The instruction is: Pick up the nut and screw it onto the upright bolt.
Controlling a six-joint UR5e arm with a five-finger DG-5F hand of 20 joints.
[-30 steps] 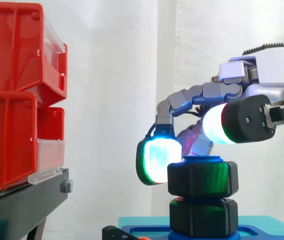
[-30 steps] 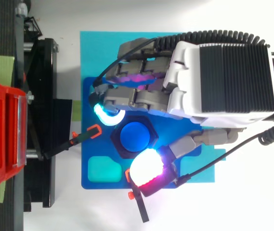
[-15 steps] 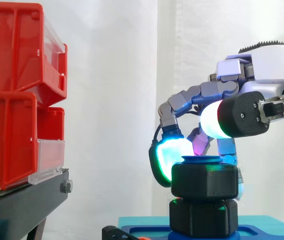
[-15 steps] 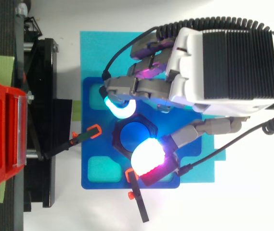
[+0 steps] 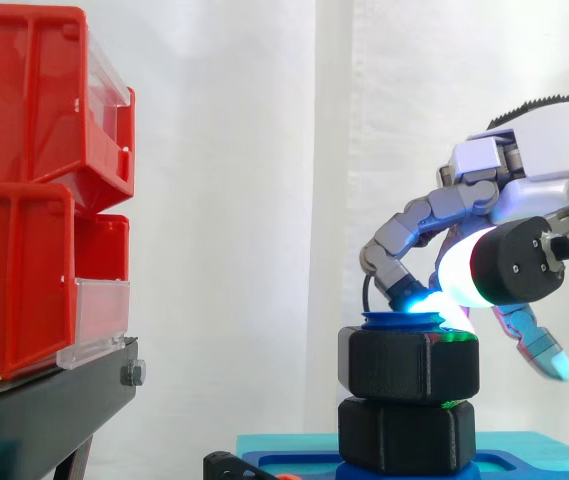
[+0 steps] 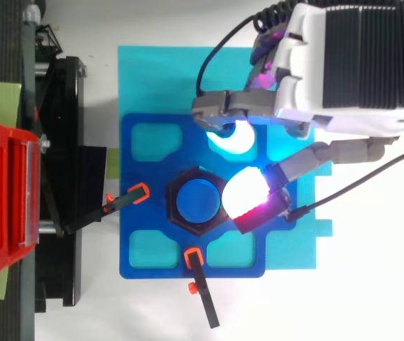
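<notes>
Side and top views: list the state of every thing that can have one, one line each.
nut: threaded on the bolt near its top, not gripped.
bolt: upright in the blue base, tip above the nut.
hand: open, beside the nut, not closed round it.
lower black hex piece: at the bolt's foot, on the base.
red bins: stacked one on another.

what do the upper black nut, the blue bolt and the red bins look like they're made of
The upper black nut looks like matte plastic, since its dull faces give only a soft green reflection. The bolt is probably smooth plastic, with an even blue colour much like the base plate. The red bins appear to be glossy moulded plastic with clear fronts.
</notes>
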